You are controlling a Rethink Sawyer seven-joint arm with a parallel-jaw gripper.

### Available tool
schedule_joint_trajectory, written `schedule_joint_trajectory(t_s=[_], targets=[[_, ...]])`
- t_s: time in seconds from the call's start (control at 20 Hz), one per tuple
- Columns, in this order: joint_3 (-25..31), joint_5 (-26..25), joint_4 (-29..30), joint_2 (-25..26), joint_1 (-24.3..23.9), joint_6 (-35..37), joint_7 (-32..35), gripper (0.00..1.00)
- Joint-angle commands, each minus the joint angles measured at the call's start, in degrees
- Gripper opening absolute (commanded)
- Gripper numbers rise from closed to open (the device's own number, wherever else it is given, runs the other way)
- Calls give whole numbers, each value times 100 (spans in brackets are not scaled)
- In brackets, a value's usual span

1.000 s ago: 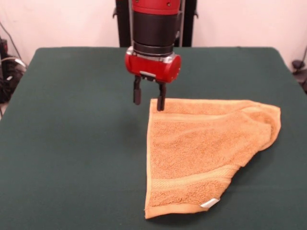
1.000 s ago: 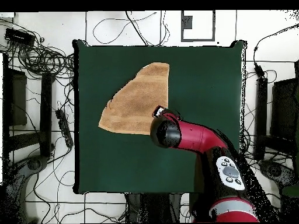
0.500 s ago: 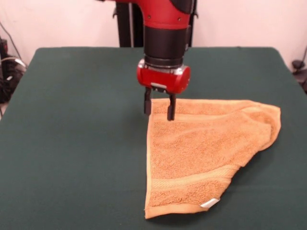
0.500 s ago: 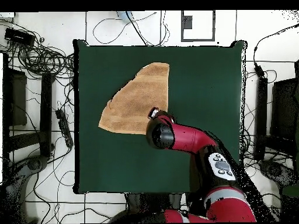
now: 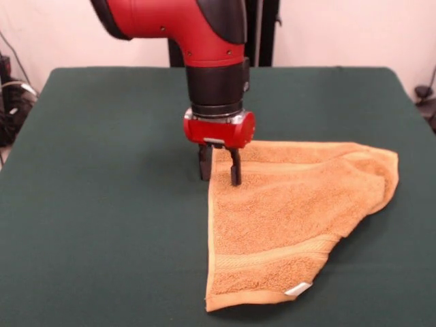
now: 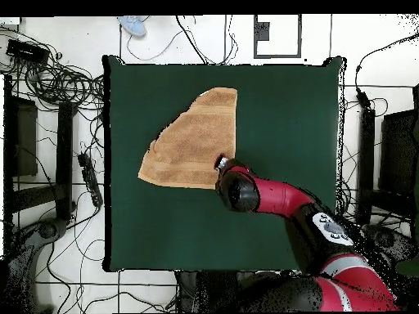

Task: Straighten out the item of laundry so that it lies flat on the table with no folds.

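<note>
Robotics lab: cables (image 6: 57, 82) strewn on tiled floor (image 6: 164, 37) round the green table (image 6: 286, 106) w/ arm (image 6: 278, 196).

Open felt all round, one folded towel in the way

The table (image 5: 102, 204) lies bare on every side of the towel (image 5: 286, 211), which is doubled over along one slanting edge. The gripper (image 5: 219, 176) stands at the towel's far corner, fingers parted, astride its edge; the arm (image 6: 278, 198) overhangs the table behind it.
</note>
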Motion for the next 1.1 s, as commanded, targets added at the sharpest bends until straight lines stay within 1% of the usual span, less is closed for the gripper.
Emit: schedule_joint_trajectory(t_s=[0.05, 0.5, 0.55, 0.7, 0.8, 1.1], targets=[[1001, -477, -402, 1042, -168, -22, -129, 100], [995, -682, -468, 993, -135, 11, 83, 100], [893, -640, -467, 961, -53, -50, 173, 0], [619, -574, -505, 889, 181, -178, 311, 0], [544, -551, -519, 870, 246, -207, 346, 0], [529, -537, -532, 861, 270, -199, 354, 0]])
